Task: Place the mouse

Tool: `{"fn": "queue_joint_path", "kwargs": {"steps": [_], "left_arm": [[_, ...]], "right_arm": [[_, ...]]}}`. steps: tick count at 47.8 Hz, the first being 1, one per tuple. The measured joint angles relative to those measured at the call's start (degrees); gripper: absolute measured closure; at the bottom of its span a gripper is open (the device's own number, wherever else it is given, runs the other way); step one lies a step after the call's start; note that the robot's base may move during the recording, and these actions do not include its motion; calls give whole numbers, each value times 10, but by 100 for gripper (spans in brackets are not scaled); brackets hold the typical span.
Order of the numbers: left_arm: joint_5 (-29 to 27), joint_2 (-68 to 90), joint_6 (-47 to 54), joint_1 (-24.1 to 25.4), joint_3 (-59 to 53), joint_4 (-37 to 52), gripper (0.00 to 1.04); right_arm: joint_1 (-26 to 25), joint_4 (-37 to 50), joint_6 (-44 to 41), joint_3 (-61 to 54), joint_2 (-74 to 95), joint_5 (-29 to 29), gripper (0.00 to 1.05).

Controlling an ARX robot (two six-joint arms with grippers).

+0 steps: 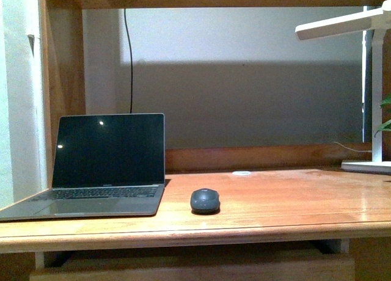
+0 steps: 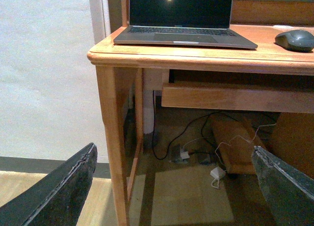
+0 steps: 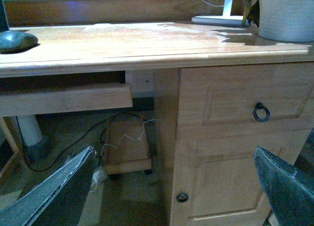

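The mouse [image 1: 204, 200] is a small dark grey oval lying on the wooden desk [image 1: 275, 201], just right of the open laptop [image 1: 101, 168]. The left wrist view catches the mouse [image 2: 295, 39] at the picture's right edge, and the right wrist view shows the mouse [image 3: 16, 41] too. Neither arm appears in the front view. My left gripper [image 2: 174, 186] hangs open below desk height, in front of the desk leg, holding nothing. My right gripper [image 3: 174, 191] is open and empty as well, low in front of the cabinet door.
A white desk lamp [image 1: 366, 85] stands at the back right, with a plant pot [image 3: 287, 14] beside it. A small white disc [image 1: 242, 172] lies behind the mouse. Under the desk are a pull-out tray [image 2: 235, 96], cables and a wheeled stand [image 3: 128, 150]. A drawer [image 3: 245, 103] fronts the right cabinet.
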Motion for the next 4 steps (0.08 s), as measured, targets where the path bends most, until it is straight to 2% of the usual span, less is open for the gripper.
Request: {"fn": "queue_joint_path", "kwargs": {"steps": [4], "left_arm": [[0, 0, 0, 0, 0, 0, 8]], "right_arm": [[0, 0, 0, 0, 0, 0, 7]]}}
